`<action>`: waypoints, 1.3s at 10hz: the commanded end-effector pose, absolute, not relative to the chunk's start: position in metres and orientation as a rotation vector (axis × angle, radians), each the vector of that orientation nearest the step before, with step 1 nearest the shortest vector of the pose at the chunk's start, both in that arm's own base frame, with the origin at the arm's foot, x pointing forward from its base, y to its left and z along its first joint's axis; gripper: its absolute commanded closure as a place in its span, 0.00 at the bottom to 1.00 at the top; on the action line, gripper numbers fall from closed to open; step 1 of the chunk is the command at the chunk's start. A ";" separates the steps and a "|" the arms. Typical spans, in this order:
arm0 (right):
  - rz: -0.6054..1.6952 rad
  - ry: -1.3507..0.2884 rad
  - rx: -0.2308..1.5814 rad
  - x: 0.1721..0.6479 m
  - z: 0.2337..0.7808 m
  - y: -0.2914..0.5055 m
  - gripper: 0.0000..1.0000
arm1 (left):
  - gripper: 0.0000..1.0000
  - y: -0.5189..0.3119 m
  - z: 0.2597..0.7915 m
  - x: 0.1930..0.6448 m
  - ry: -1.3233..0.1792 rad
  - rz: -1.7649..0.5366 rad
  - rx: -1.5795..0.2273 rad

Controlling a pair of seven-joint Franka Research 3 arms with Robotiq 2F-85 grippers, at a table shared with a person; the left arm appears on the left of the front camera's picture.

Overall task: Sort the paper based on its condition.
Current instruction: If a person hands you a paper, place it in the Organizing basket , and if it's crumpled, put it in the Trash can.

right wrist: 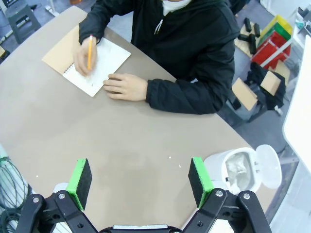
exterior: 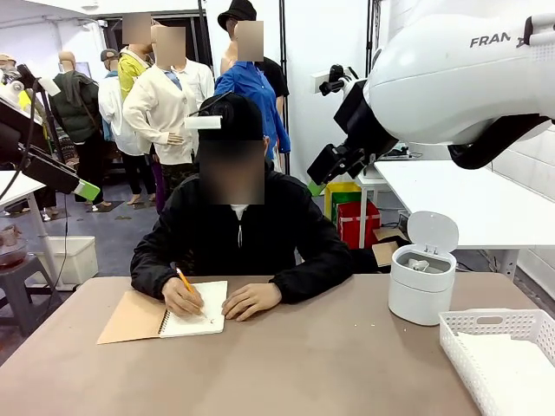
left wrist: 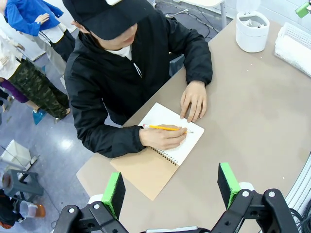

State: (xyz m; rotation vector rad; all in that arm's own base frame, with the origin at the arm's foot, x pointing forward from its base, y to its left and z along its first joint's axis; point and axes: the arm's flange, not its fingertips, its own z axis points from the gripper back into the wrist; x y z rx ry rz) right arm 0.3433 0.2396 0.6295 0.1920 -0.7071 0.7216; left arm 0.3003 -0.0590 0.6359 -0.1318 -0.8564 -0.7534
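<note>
The left gripper (left wrist: 171, 187) and right gripper (right wrist: 139, 175) hang above the table (exterior: 329, 364), pads wide apart, both empty. The basket (exterior: 460, 334) at the robot's right seems to hold flat white sheets (exterior: 512, 360): light, limp, best pinched by an edge. In the open bin (exterior: 421, 295) lies a crumpled wad (right wrist: 237, 167), soft and springy; squeeze across its bulk. The person writes in a notebook (exterior: 195, 321) with a pencil (exterior: 185, 280).

My left arm (exterior: 48, 169) is held high at the left, my right arm (exterior: 460, 78) high at the right, wrists tipped downward. Left jaws and right jaws both stand wide apart, green pads (left wrist: 114, 193) bare, gripping nothing.
</note>
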 end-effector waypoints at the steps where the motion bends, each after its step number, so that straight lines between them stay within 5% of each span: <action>1: 0.720 -0.711 0.193 0.344 0.628 0.239 0.00 | 0.00 -0.058 0.636 0.300 -0.856 -0.750 -0.128; 13: 0.720 -0.711 0.193 0.344 0.628 0.239 0.00 | 0.00 -0.058 0.636 0.300 -0.856 -0.750 -0.128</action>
